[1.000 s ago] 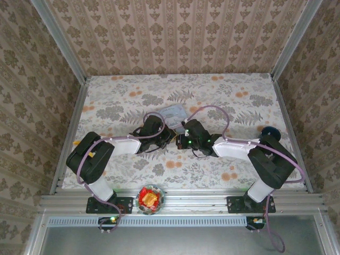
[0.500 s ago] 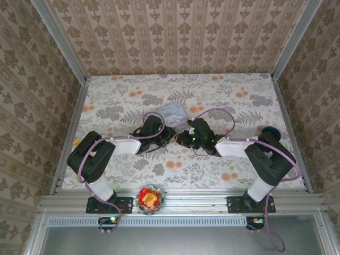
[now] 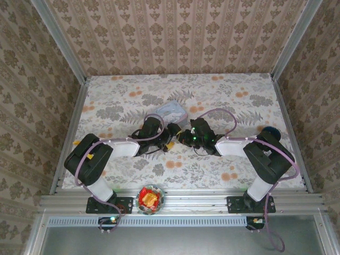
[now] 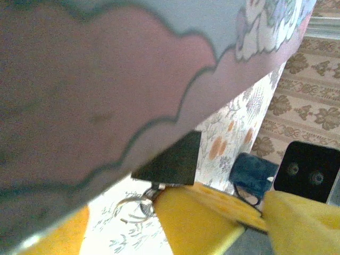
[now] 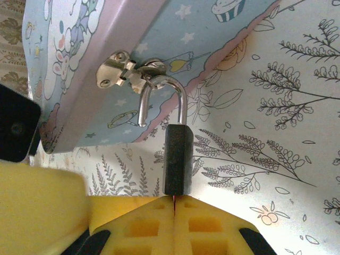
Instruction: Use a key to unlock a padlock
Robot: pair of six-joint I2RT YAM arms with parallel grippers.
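Peeking beneath blurred tin, padlock corner

Floral-patterned table enclosed by tan damask-papered walls on three sides.

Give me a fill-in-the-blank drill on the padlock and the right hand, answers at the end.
1. The padlock hangs from the latch of a pale blue ____.
2. Of the two legs of its silvery shackle, only ____ enters the dark body.
3. Open or shut: just below the padlock, the right hand is ____.
4. That hand's fingers are ____ in colour.
Missing words: tin; one; shut; yellow.
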